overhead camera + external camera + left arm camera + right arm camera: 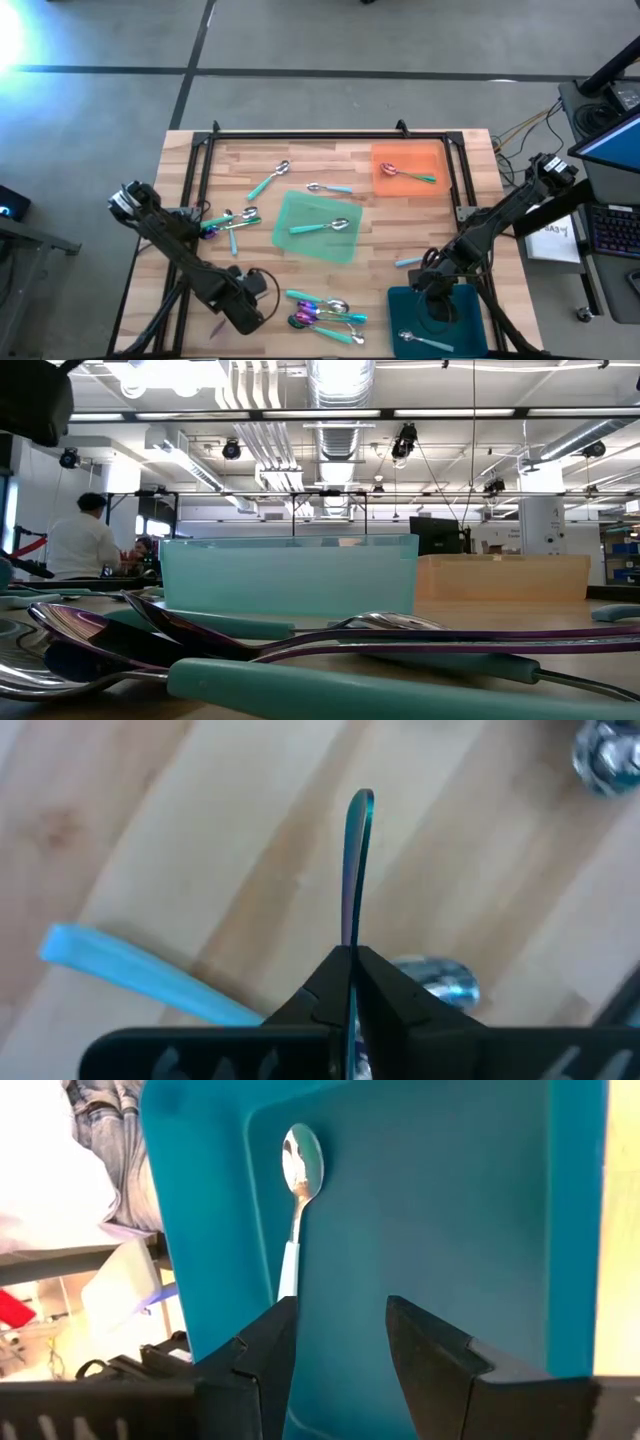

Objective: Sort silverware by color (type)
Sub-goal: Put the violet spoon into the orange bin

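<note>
From above, my left gripper (262, 300) sits at the near edge of the tabletop (400, 235), just beside a cluster of spoons (325, 312) with teal handles and silver or purple heads. Three trays lie on the wood: a green tray (300, 215) in the middle holding one teal-handled spoon (322, 227), an orange tray (425, 160) at the far right with another spoon (405, 174), and a dark teal tray (405, 305) at the near right with one more. Loose spoons remain at the left (232, 221) and near the far middle (270, 180). My right gripper (437, 300) hangs over the dark teal tray.

Level with the tabletop, teal handles (330, 688) and purple-tinted bowls (90, 632) fill the foreground, with a pale teal box (290, 575) behind them and a person (82, 540) far back in the room.

Past my left fingers (385, 995), which are pressed together, a thin iridescent handle (355, 860) stands edge-on between them: I am pinching a purple spoon. A pale blue handle (130, 975) lies beside it on the wood.

Past my right fingers (430, 1345), which are spread with nothing between them, a silver spoon (298, 1190) lies on the dark teal tray (450, 1200).

I judge the step in hand to be picking one spoon from the near cluster. Next I should lift it clear without dragging its neighbours, then carry it to the tray matching its colour; which tray takes the purple ones I cannot tell.
</note>
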You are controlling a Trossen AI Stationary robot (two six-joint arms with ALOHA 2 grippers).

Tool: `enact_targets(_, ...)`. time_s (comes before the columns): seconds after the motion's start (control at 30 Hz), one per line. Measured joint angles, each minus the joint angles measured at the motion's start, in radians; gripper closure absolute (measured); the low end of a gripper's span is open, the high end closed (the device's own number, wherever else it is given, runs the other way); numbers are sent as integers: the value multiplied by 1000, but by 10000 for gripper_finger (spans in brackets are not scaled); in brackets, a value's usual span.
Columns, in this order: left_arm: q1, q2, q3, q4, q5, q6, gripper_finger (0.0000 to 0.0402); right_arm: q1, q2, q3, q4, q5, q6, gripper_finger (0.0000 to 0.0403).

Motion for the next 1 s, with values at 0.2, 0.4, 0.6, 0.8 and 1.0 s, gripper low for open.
enact_targets(0.2, 28, 30, -3, -21, -19, 9, 401, 0, 0, 0, 0, 5, 0, 257)
enact_targets(0.4, 43, 63, -11, -19, -17, 30, 401, 0, 0, 0, 0, 8, -8, 257)
enact_targets(0.6, 46, 73, -11, -16, -6, 34, 401, 0, 0, 0, 0, 7, -9, 257)
enact_targets(0.8, 51, 74, -11, -15, -3, 33, 401, 0, 0, 0, 0, 7, -11, 257)
enact_targets(1.0, 61, 82, -19, -5, -11, 24, 391, 0, 0, 0, 0, 7, -11, 257)
